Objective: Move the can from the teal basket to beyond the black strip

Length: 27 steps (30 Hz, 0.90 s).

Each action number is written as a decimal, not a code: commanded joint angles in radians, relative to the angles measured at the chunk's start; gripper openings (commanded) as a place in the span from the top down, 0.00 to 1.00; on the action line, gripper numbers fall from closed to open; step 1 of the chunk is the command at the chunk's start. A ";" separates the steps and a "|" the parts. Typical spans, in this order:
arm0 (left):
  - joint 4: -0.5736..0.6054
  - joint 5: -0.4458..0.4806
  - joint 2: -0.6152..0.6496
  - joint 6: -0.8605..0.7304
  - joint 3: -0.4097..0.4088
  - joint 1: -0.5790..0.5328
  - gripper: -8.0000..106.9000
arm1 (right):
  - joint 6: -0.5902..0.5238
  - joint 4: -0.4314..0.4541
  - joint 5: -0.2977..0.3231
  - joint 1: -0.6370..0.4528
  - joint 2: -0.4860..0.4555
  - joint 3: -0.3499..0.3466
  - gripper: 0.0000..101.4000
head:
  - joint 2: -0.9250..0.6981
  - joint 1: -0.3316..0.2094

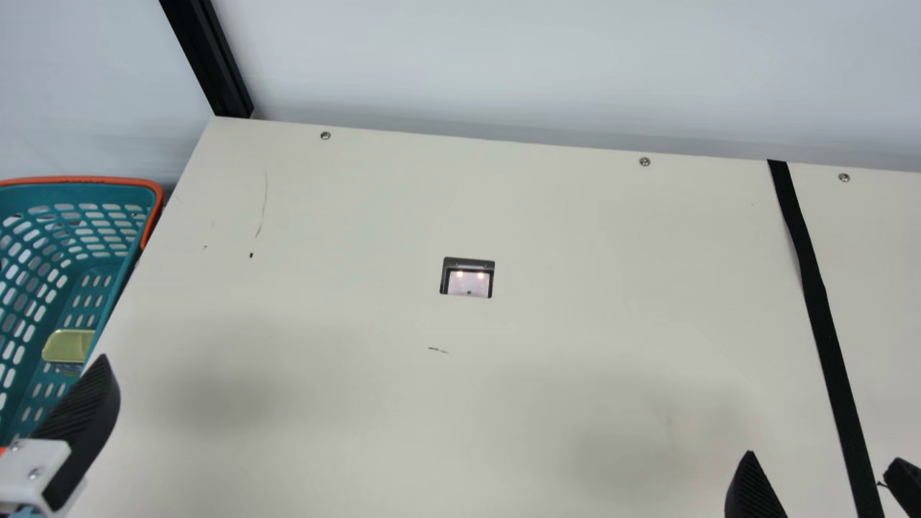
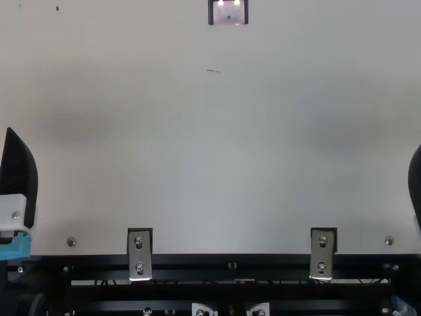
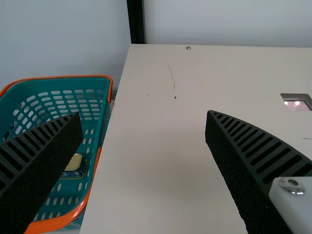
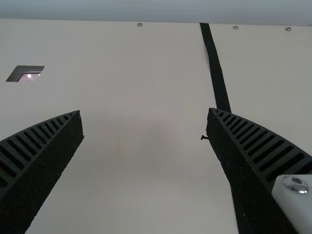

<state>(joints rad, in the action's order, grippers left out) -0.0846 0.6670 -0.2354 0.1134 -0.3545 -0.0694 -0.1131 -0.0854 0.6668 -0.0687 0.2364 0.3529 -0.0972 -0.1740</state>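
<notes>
pick-up seems due: left gripper point(image 3: 144, 113), jaws apart like right gripper's point(image 4: 144, 111), should descend over the can point(image 3: 75, 162) in teal basket point(image 3: 58, 222).

The can point(image 1: 69, 345), a squat tin with rounded corners, is showing a pale gold lid above dark sides and is sitting lid-up on the floor of the teal basket point(image 1: 108, 193). The perforated, orange-rimmed basket is standing upright beside the counter's point(image 1: 360, 216) left edge. The black strip point(image 1: 819, 306) is running slightly crookedly down the counter's right part.
</notes>
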 commanded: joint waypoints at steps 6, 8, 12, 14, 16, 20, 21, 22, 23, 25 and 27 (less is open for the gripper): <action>0.000 0.000 0.000 0.000 0.000 0.000 0.15 | 0.000 0.000 0.000 0.000 0.000 0.000 0.00 | -0.002 -0.009; 0.000 0.000 0.000 0.000 0.000 0.000 0.15 | 0.000 0.000 0.000 0.000 0.000 0.000 0.00 | -0.002 -0.009; 0.000 0.000 0.000 0.000 0.000 0.000 0.15 | 0.000 0.000 0.000 0.000 0.000 0.000 0.00 | -0.002 -0.009; 0.000 0.000 0.000 0.000 0.000 0.000 0.15 | 0.000 0.000 0.000 0.000 0.000 0.000 0.00 | -0.002 -0.009; 0.000 0.000 0.000 0.000 0.000 0.000 0.15 | 0.000 0.000 0.000 0.000 0.000 0.000 0.00 | -0.002 -0.009; 0.000 0.000 0.000 0.000 0.000 0.000 0.15 | 0.000 0.000 0.000 0.000 0.000 0.000 0.00 | -0.011 -0.010; 0.000 0.000 0.000 0.000 0.000 0.000 0.15 | 0.000 0.000 0.000 0.000 0.000 0.000 0.00 | -0.018 -0.011; 0.000 0.000 0.000 0.000 0.000 0.000 0.15 | 0.000 0.000 0.000 0.000 0.000 0.000 0.00 | -0.027 -0.012; 0.000 0.000 0.000 0.000 0.000 0.000 0.15 | 0.000 0.000 0.000 0.000 0.000 0.000 0.00 | -0.037 -0.013; 0.000 0.000 0.000 0.000 0.000 0.000 0.15 | 0.000 0.000 0.000 0.000 0.000 0.000 0.00 | -0.068 -0.017; 0.000 0.000 0.000 0.000 0.000 0.000 0.15 | 0.000 0.000 0.000 0.000 0.000 0.000 0.00 | -0.104 -0.022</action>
<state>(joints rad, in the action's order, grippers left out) -0.0846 0.6670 -0.2354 0.1134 -0.3545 -0.0694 -0.1131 -0.0854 0.6668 -0.0687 0.2364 0.3529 -0.1740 -0.1740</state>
